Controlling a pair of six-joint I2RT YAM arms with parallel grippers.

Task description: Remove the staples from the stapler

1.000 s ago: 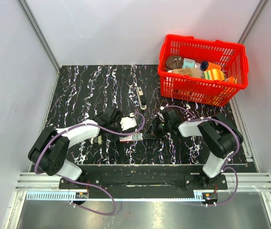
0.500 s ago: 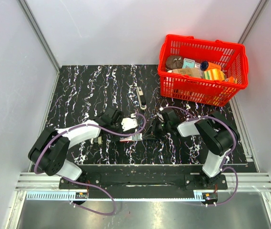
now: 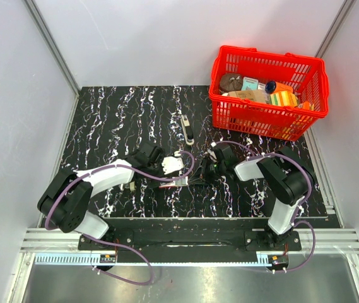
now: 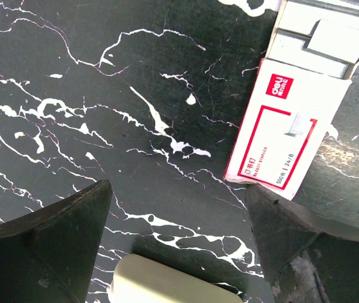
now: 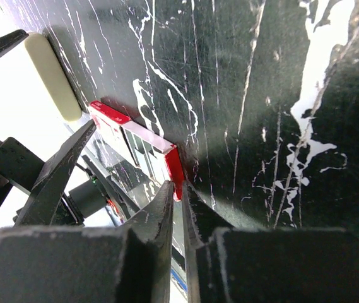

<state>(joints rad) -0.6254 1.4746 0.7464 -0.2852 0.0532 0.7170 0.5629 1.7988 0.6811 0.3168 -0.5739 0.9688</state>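
Staple box (image 4: 286, 136) lies just beside the wide-open left gripper (image 4: 178, 187) (near one finger).

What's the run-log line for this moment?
left gripper: open, over table beside staple box | right gripper: shut, tips by box's red edge | staple box: end open, staples showing

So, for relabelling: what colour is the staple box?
The small cardboard staple box is white with red trim; clearest in the left wrist view.
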